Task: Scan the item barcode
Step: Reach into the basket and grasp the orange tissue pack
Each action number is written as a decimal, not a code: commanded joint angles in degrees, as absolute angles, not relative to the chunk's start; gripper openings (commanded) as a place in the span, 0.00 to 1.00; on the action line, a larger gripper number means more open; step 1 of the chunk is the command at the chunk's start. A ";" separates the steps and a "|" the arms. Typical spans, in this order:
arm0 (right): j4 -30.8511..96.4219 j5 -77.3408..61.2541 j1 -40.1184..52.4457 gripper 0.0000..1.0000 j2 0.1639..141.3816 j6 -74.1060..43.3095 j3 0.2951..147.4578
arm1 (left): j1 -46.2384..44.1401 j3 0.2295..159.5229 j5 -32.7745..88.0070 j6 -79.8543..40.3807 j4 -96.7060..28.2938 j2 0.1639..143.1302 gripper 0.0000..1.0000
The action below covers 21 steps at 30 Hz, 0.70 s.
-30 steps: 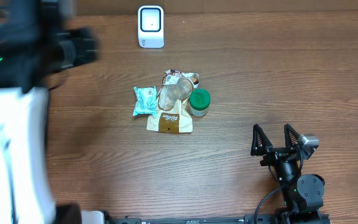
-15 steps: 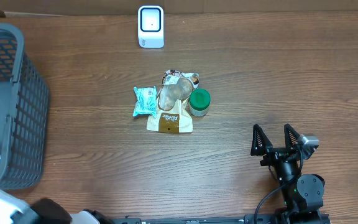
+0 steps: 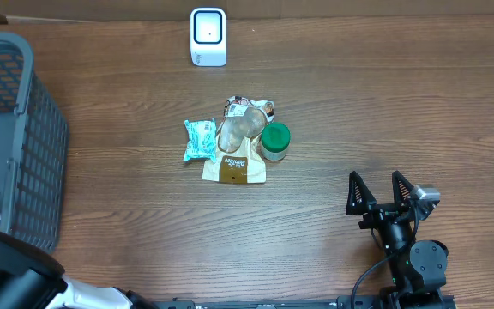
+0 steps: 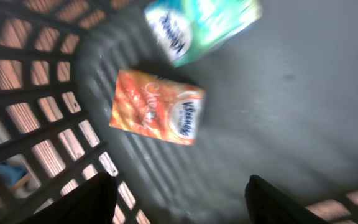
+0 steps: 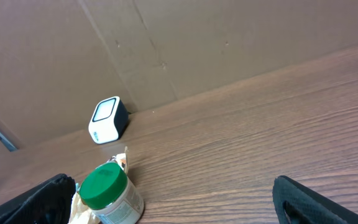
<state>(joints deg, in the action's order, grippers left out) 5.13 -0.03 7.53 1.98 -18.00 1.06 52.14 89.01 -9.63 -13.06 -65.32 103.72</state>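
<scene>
My left gripper (image 4: 180,204) hung open over the grey lattice basket (image 4: 36,124), above a glossy orange box (image 4: 157,106); right gripper (image 3: 374,182) stood wide, empty.

Wood-grain table (image 3: 401,103); smooth scanner (image 3: 207,36); basket (image 3: 37,146) likely plastic.

The left arm (image 3: 15,270) shows only at the lower left corner of the overhead view, as a black link over a white segment; its gripper cannot be made out from above. In the left wrist view, the left gripper (image 4: 179,190) points downward. Its two dark fingers (image 4: 89,199) stand apart at the bottom edge of the blurred frame, with nothing between them. The right arm (image 3: 414,257) sits at the lower right of the overhead view, low over the counter. The right gripper (image 3: 375,182) points toward the top of the frame, its jaws spread wide and empty.
</scene>
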 commanded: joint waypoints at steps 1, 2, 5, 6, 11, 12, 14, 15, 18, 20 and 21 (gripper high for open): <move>4.75 -0.32 7.33 1.00 1.45 -17.74 0.47 | 52.16 87.09 -12.95 -11.81 -63.99 107.87 0.69; 4.75 -0.32 7.33 1.00 1.45 -17.74 0.47 | 52.16 87.09 -13.23 -11.81 -63.57 109.08 0.69; 4.75 -0.32 7.33 1.00 1.45 -17.72 0.47 | 52.14 87.09 -13.58 -11.79 -61.78 112.33 0.69; 4.75 -0.32 7.33 1.00 1.45 -17.74 0.47 | 52.03 87.09 -13.56 -11.81 -61.28 113.27 0.69; 4.75 -0.32 7.33 1.00 1.45 -17.74 0.47 | 51.94 87.09 -13.96 -11.81 -59.27 117.25 0.68; 4.75 -0.32 7.33 1.00 1.45 -17.72 0.47 | 51.94 87.09 -13.96 -11.81 -59.07 117.93 0.67; 4.75 -0.32 7.33 1.00 1.45 -17.72 0.47 | 51.94 87.09 -13.96 -11.81 -59.00 119.24 0.66; 4.75 -0.32 7.33 1.00 1.45 -17.72 0.47 | 51.94 87.09 -13.96 -11.79 -59.02 119.72 0.64; 4.75 -0.32 7.33 1.00 1.45 -17.74 0.47 | 51.90 87.09 -13.52 -11.81 -59.09 120.64 0.49; 4.75 -0.32 7.33 1.00 1.45 -17.74 0.47 | 51.79 87.09 -13.47 -11.79 -59.13 120.64 0.29; 4.78 -0.32 7.33 1.00 1.45 -17.72 0.47 | 51.72 87.11 -13.47 -11.79 -59.29 120.64 0.16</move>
